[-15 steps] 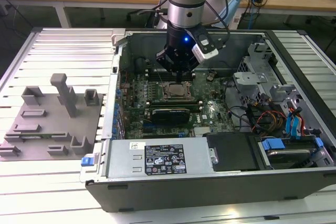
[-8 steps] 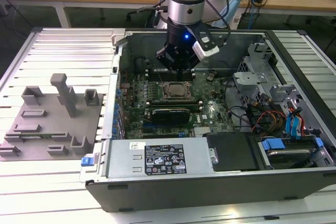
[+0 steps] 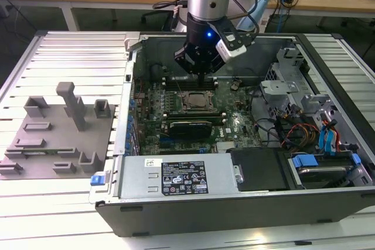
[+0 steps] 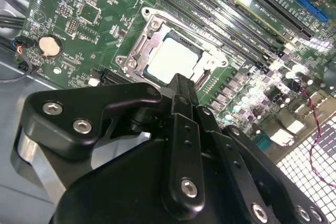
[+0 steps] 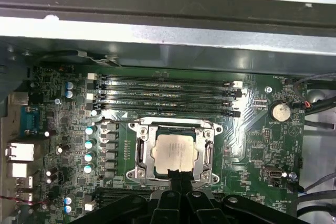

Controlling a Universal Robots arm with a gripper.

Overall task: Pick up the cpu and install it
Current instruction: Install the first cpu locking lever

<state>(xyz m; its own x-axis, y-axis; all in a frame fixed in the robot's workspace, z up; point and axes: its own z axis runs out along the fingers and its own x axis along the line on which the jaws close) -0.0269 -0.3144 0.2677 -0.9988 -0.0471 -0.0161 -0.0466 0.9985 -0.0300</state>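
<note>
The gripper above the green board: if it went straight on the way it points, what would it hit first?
Most likely the cpu, lying in its metal-framed socket. The gripper points at the chip's edge nearest it; there is a gap left, so it does not touch yet.

We see an open computer case (image 3: 234,218) lying on a slatted metal table (image 3: 53,215). Its green motherboard (image 3: 233,126) carries four memory slots (image 5: 165,95) and a coin cell (image 5: 280,112). A labelled power supply (image 3: 176,177) sits inside. A grey tray (image 3: 58,137) lies at the exterior view's left.
</note>
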